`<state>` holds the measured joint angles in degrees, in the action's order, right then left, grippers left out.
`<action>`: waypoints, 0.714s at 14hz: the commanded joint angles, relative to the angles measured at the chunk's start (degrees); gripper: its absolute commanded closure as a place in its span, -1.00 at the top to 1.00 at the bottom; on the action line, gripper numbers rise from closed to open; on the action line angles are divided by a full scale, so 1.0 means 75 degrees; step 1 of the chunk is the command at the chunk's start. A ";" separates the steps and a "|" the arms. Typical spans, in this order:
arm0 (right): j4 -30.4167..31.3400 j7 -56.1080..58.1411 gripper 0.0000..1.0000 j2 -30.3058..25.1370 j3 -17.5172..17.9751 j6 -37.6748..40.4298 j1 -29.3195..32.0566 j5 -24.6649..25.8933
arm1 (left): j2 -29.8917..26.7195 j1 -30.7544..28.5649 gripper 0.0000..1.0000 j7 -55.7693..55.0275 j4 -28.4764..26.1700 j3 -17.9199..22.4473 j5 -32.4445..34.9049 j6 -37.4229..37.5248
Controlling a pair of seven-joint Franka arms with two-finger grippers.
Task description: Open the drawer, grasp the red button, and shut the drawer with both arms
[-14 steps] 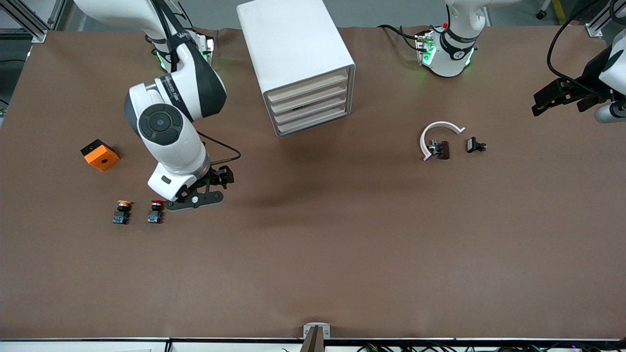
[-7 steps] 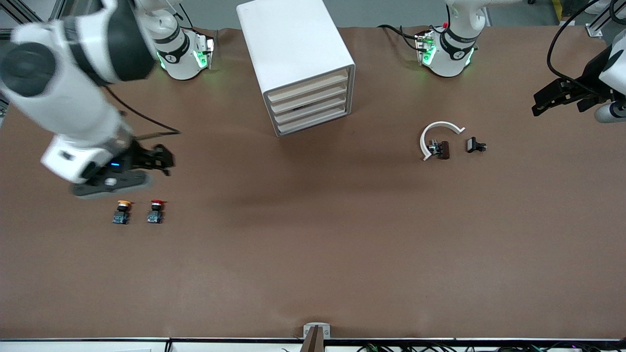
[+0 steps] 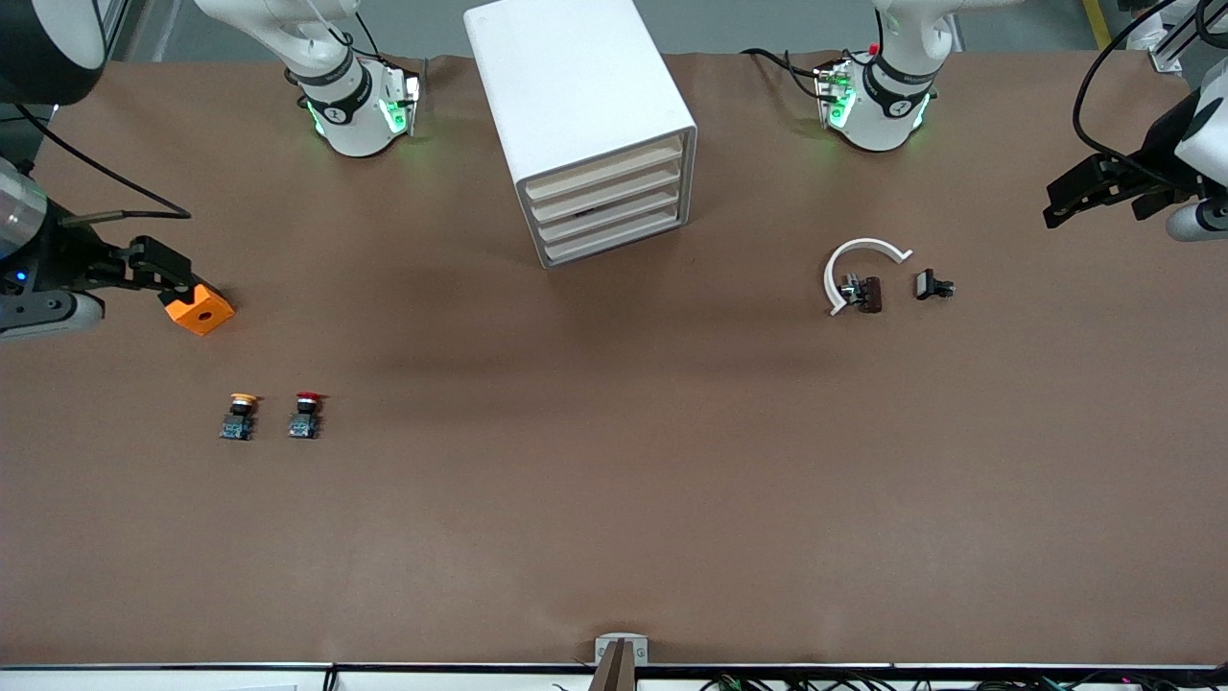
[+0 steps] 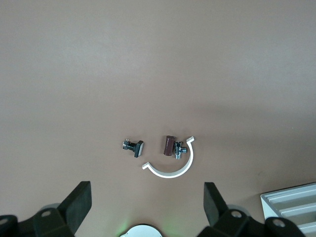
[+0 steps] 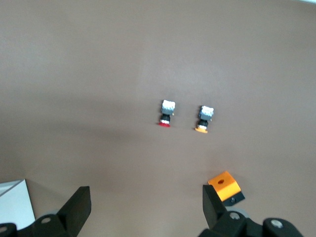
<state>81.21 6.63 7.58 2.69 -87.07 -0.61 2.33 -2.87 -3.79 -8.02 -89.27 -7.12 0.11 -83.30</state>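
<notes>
So, at the left edge of the front view I see my right gripper (image 3: 182, 278), jaws spread and holding nothing, above the orange cube with a hole (image 3: 200, 310). The small red-capped button (image 3: 306, 415) stands lower left beside its yellow-capped twin (image 3: 239, 416). All flat white drawers (image 3: 610, 209) in the boxy white cabinet (image 3: 572, 96) at upper centre are closed. My left gripper (image 3: 1084, 192) waits at the right edge, spread and holding nothing.

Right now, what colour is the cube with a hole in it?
Orange. The cube shows best in the front view, beside the right gripper.

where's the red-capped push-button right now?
The tiny red-capped push-button with a black neck stands on the brown table toward the right arm's end, beside its yellow-orange-capped twin and nearer the front camera than the orange cube with a hole; no claw touches it.
</notes>
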 commanded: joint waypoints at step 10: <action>-0.0434 0.0053 1.00 0.0020 0.0110 0.0476 0.0457 -0.0065 | -0.0087 -0.0022 1.00 0.0132 -0.0039 0.0001 -0.0097 0.0009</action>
<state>78.67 6.63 7.55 2.69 -83.96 1.37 2.33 -2.87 -3.79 -8.02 -89.27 -7.13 0.11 -83.30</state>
